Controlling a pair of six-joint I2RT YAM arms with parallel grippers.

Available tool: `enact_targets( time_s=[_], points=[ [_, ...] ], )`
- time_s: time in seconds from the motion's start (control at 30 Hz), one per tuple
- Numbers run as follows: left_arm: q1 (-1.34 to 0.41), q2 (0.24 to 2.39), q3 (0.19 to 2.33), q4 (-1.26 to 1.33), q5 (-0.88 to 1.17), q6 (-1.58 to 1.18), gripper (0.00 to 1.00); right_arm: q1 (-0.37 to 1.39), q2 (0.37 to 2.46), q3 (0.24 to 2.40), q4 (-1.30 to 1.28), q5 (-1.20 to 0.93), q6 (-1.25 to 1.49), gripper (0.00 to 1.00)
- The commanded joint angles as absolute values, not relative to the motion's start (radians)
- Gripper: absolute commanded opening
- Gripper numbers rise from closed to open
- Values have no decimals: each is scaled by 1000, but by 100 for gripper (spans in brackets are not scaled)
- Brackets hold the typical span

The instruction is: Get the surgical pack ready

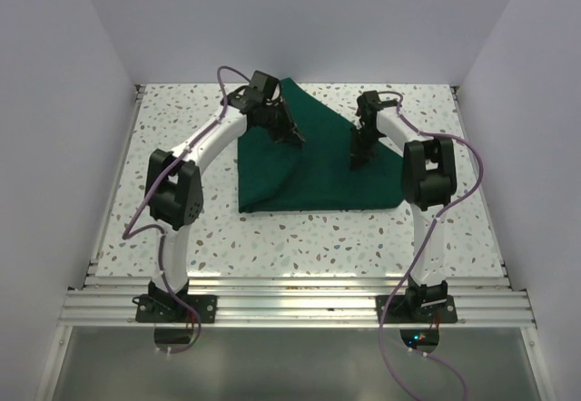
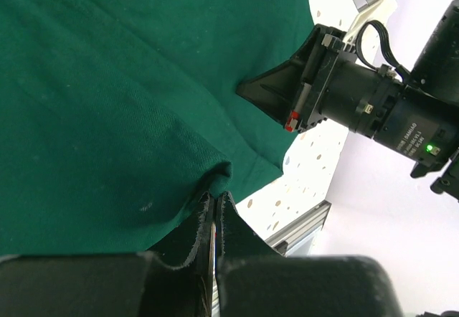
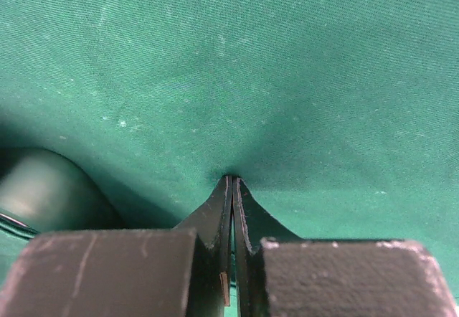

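two pinches on the green drape [image 1: 318,172]: left tool [image 2: 215,197] clenched at a fold, right tool [image 3: 231,181] clenched mid-cloth.

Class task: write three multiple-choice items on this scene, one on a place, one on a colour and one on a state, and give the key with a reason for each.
1. The drape lies:
A. in a steel tray
B. on the speckled table
C. on the floor

2. The drape's colour is:
A. dark green
B. white
C. pale blue

3. The left gripper and right gripper are:
A. wide open above the cloth
B. both out of view
C. shut on the drape

Key:
1 B, since the top view shows the cloth spread on the tabletop between the arms.
2 A, since it is dark green in all three views.
3 C, since each wrist view shows the fingers closed, with cloth gathered at their tips.
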State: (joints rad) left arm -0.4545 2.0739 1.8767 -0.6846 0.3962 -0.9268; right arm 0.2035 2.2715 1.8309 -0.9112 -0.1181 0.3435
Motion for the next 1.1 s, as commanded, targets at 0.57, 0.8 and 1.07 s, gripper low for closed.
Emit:
enact_targets(
  time_s=[0.57, 0.8, 1.07],
  points=[
    [-514, 2249, 2016, -607, 439, -976, 1, 215, 2381, 1844, -902, -120, 319, 0],
    [-515, 2283, 2017, -592, 451, -968, 10, 216, 2391, 1856, -907, -121, 318, 0],
    [-512, 2293, 2034, -609, 468, -916, 41, 216, 2398, 1862, -911, -124, 319, 0]
  ],
)
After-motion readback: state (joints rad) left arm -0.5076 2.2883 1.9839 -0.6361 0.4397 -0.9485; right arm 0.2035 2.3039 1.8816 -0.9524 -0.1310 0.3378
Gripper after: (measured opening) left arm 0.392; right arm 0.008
